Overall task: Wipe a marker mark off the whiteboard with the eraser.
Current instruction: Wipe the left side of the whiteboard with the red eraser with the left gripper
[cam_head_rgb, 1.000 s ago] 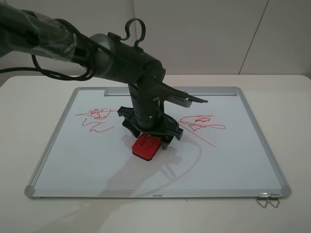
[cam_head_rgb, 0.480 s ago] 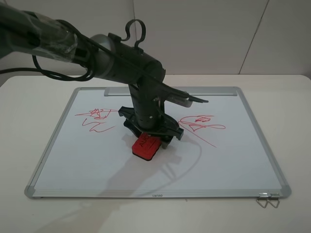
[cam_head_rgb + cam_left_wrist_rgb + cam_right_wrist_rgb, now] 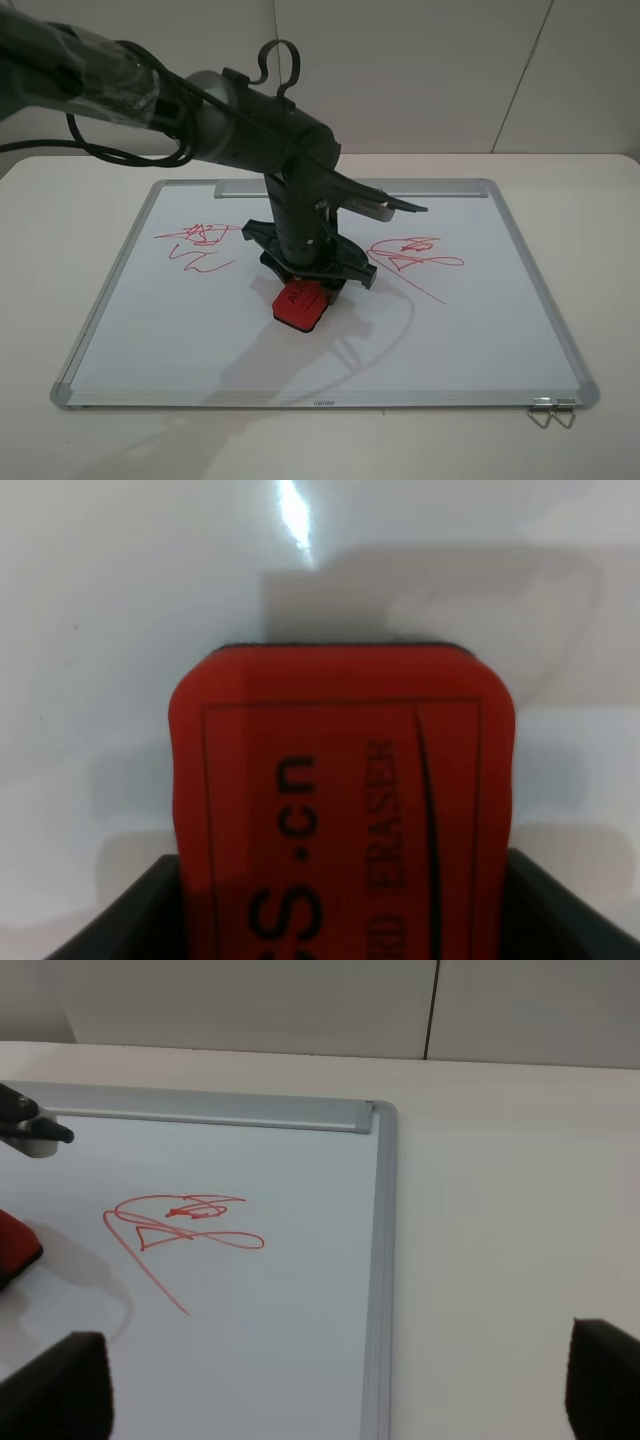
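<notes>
The whiteboard (image 3: 480, 330) lies flat on a white table (image 3: 610, 250), with its silver tray bar (image 3: 440, 187) along the far edge and a small logo (image 3: 322, 402) on the near frame. The left arm comes in from the far left and bends straight down over the middle of the board. The left gripper (image 3: 305, 290) sits right on the red eraser (image 3: 298, 308), which rests on bare white surface roughly between the two drawings. From the left wrist camera the eraser (image 3: 340, 800) fills most of the frame, its black lettering partly readable. A dark finger (image 3: 145, 920) presses against one long side and another against the opposite side, so the jaws are closed in on the eraser and holding it. The marker mark (image 3: 200, 245), a thin red scribble with a straight stroke and a zigzag beneath it, sits untouched on the board's left part, near the eraser but apart from it. The red looped scribble (image 3: 415, 257) with its diagonal tail lies to the eraser's right, also apart from it. A pair of wire clips (image 3: 550, 412) lies on the table at the board's near right corner. In the right wrist view the right gripper (image 3: 335, 1385) holds nothing, its two dark fingertips (image 3: 60, 1385) spread wide at the corners of the frame. It looks across the board's right frame edge at the looped scribble (image 3: 180, 1222) and a sliver of the eraser (image 3: 15, 1245).
</notes>
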Motion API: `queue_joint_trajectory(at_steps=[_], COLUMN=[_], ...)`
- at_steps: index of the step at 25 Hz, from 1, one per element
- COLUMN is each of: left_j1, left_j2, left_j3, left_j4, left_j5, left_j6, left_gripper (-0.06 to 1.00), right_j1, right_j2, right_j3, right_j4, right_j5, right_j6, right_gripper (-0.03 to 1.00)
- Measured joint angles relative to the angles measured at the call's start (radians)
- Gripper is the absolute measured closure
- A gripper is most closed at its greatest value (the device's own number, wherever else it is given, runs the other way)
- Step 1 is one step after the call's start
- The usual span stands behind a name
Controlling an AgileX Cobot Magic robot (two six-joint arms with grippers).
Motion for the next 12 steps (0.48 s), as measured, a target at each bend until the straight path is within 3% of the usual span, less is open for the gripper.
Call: queue_joint_trajectory(at_steps=[12], left_j1=[0.028], left_j2=[-0.099], left_j3=[0.0], left_j4=[0.062], left_j5=[0.048], left_j6=[-0.002], left_gripper=[0.37], right_j1=[0.0], right_j2=[0.0], right_j3=[0.0], right_j4=[0.0], right_j5=[0.0], right_j6=[0.0], right_gripper=[0.14])
